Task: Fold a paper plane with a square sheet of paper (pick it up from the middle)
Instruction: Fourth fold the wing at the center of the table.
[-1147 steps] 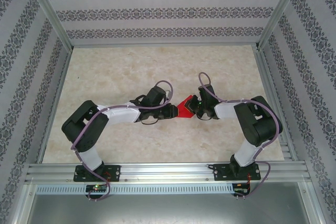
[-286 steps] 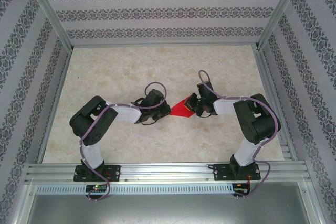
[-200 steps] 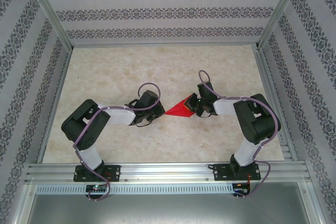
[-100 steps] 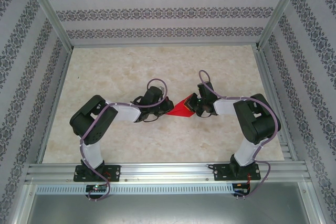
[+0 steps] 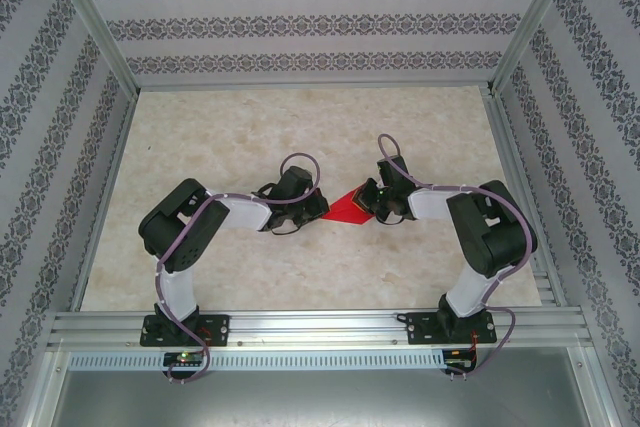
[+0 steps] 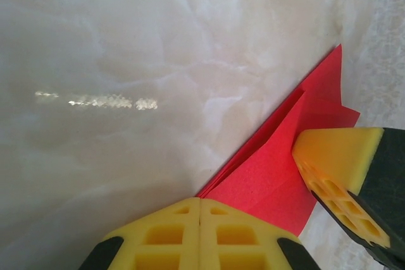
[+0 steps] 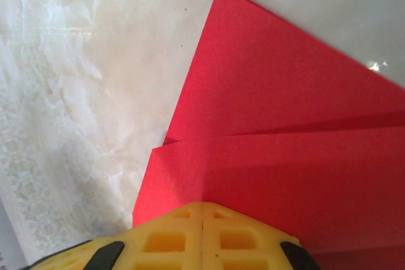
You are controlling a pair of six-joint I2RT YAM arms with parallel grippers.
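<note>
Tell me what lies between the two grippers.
The folded red paper on the table, spanning from the left gripper to the right gripper in the top view.

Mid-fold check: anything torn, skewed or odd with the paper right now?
No tears or crumpling. The creased red paper sheet lies on the marbled table between the shut left tool and right tool. One oddity: in the right wrist view its lower flap steps out of line with the layer above, so the folds are not flush.
</note>
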